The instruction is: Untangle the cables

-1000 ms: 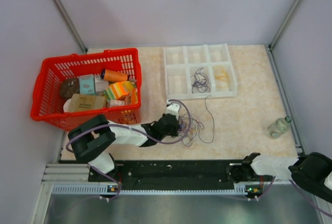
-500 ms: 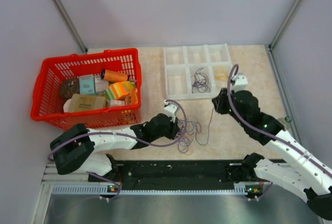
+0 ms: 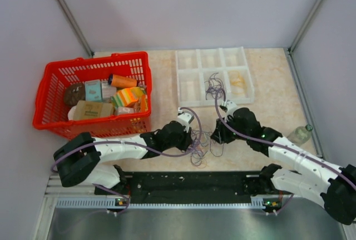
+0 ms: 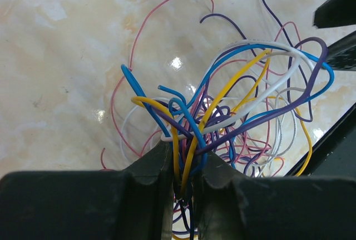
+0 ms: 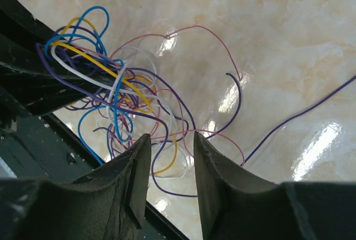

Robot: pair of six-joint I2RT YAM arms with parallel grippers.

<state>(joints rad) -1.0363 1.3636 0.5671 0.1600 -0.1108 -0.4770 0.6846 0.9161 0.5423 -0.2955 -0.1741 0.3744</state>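
Where the two arms meet near the front edge, the cables (image 3: 201, 144) lie as a loose tangle on the marbled tabletop (image 3: 267, 112). The left gripper (image 4: 183, 165) is pinched tight on several strands. The right gripper (image 5: 169, 159) has its jaws standing apart over the tangle's right edge.

I see the cables (image 4: 222, 123) as one messy, curly bunch of thin wires (blue, yellow, white, purple, pink). Some strands are pinched in my left gripper (image 4: 184, 162). The loops spread out just ahead of my right gripper (image 5: 171, 148).
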